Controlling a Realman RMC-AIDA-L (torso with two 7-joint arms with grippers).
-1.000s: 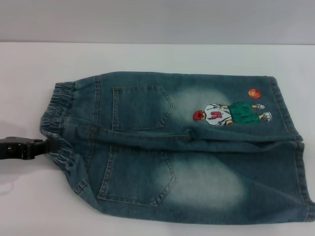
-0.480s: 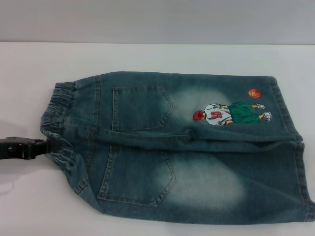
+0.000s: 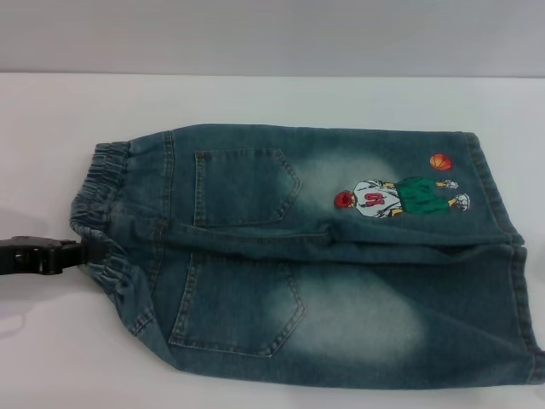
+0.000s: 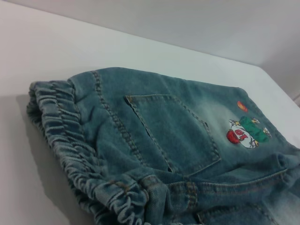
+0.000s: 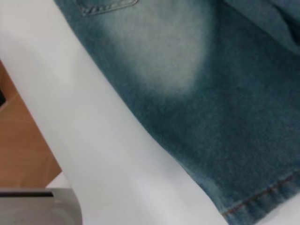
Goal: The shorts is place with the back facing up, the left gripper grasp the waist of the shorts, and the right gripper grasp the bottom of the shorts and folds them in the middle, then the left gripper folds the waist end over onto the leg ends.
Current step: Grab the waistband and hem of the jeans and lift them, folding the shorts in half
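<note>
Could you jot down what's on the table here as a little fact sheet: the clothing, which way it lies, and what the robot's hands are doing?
garment: faded blue denim shorts, flat on the white table
side up: back, two patch pockets showing
decoration: embroidered cartoon basketball player with orange ball
waist: ruffled elastic band, toward the robot's left
leg hems: toward the robot's right
fold state: not yet folded
left gripper: slim black claw at the waistband's edge
right gripper: not visible; its wrist camera looks at a leg panel

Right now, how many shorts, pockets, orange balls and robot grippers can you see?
Shorts: 1
Back pockets: 2
Orange balls: 1
Grippers: 1, the left gripper at the waistband
Total: 5
</note>
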